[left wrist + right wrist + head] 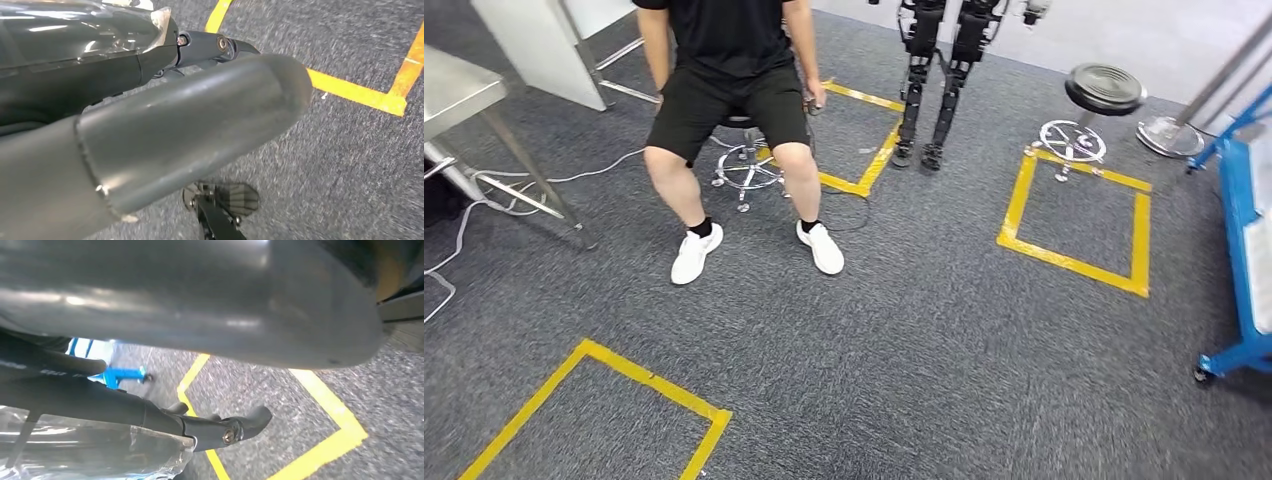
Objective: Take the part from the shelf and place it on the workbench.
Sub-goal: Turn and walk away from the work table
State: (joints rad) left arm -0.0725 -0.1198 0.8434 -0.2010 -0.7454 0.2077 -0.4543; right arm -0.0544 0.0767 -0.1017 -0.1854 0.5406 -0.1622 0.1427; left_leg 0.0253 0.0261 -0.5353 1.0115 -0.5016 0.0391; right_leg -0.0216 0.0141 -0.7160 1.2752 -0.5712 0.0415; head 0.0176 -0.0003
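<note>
A: What does the head view give?

B: Grey carpet (924, 350) with yellow tape squares (1074, 262) on it. A person (724, 90) in black shorts and white shoes sits on a wheeled stool (746, 170). Beside them stand the dark legs of another robot (934, 90). Further right is a black round stool (1104, 88), and a blue cart (1239, 200) stands at the right edge. A metal table (459, 95) stands at the left edge.

A: And the left wrist view?

B: The left hand (165, 130) is close up, its thick grey thumb across the frame. The dark fingers (210, 46) run out straight and close together. Behind them is the hand's own dark, glossy body under crinkled clear film. Carpet and tape (350, 90) are beneath.

A: The right wrist view?

B: Much the same. The right hand (200, 300) shows its grey thumb, and its dark fingers (240, 425) reach out straight from the hand's own film-covered body. Beyond them are the tape (330, 440) and a blurred bit of the blue cart (120, 375).
</note>
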